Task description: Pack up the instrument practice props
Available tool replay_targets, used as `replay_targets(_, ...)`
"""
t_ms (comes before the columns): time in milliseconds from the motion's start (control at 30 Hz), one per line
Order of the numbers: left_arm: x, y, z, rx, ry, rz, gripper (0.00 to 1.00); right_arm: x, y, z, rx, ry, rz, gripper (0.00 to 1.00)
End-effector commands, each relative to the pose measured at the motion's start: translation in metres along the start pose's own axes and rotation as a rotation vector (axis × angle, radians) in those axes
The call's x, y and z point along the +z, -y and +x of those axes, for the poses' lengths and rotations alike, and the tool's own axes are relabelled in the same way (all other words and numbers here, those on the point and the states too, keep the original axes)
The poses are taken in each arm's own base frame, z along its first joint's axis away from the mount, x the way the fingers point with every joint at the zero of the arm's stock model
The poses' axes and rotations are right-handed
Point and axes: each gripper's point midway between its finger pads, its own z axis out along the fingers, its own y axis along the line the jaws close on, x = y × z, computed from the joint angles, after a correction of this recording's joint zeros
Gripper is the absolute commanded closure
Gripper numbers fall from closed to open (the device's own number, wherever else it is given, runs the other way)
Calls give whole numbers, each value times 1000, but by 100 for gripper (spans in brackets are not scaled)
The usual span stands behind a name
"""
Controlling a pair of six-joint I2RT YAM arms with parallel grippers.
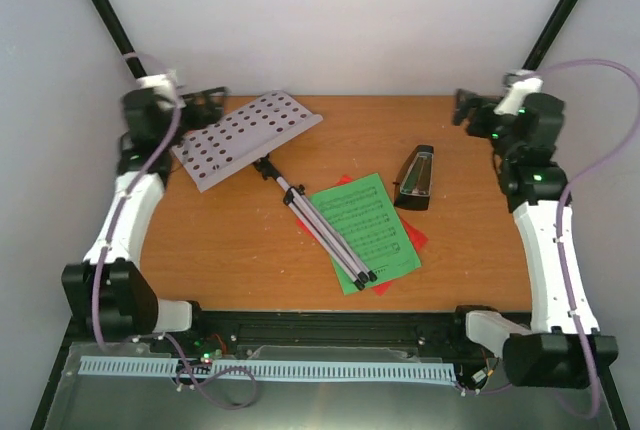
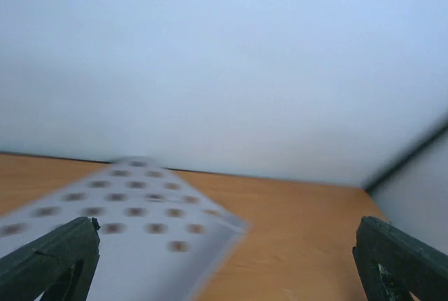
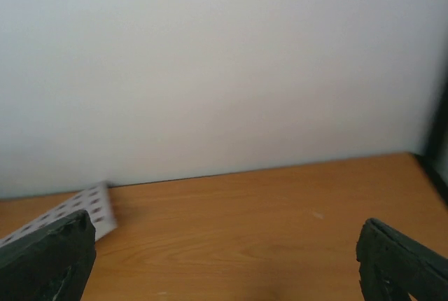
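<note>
So here's the setup: the pale perforated-desk music stand is lying flat on the wooden counter, with its holed plate toward the back left. Its thin silver tripod legs are folded together and run diagonally toward the front middle. The leg tips rest on top of the green music sheet, which sits right of centre. A red sheet is underneath, with just its corners poking out at the top and the right side. The small black pyramid metronome stands just beside the green sheet's back right corner. From where I'm looking it might be barely touching the paper, hard to say.

The left pincer is at the back left, right by the far edge of the stand's plate. Its dark fingers are spread wide and gripping nothing. In the left wrist view the plate is a blurry grey slab just ahead and below, closer to the left-hand finger.

The right pincer is way over at the back right, well apart from the metronome. Its fingers are wide open too, with only bare wood and the white wall between them. A corner of the holed plate shows far off on the left of that view.
</note>
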Motion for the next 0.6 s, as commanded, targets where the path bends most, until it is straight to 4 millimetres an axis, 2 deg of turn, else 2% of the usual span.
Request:
replay_targets(0,-75,-77,-27,-68,145,-190,0,-22,85,31,162,-30,211,0)
replay_targets(67,-102,-117,-17,-93,193,-353,1,-36,116,51,170,31,367,0)
replay_targets(133,-128,-141,-2,-122,250,-477,1,-48,134,78,178,92,458,0)
replay_targets(300,-175,-173,61,-191,420,-685,1,-54,149,143,132,160,488,0)
replay_targets(333,-179,-178,83,-192,413,-707,1,-54,151,149,113,173,489,0)
replay_targets(433,-191,-185,111,-150,434,-753,0,-55,157,175,72,183,508,0)
replay_targets(500,-189,-183,122,-92,424,-727,1,-56,157,186,46,211,499,0)
replay_targets(567,-178,-172,124,-8,403,-648,1,-56,156,195,30,240,485,0)
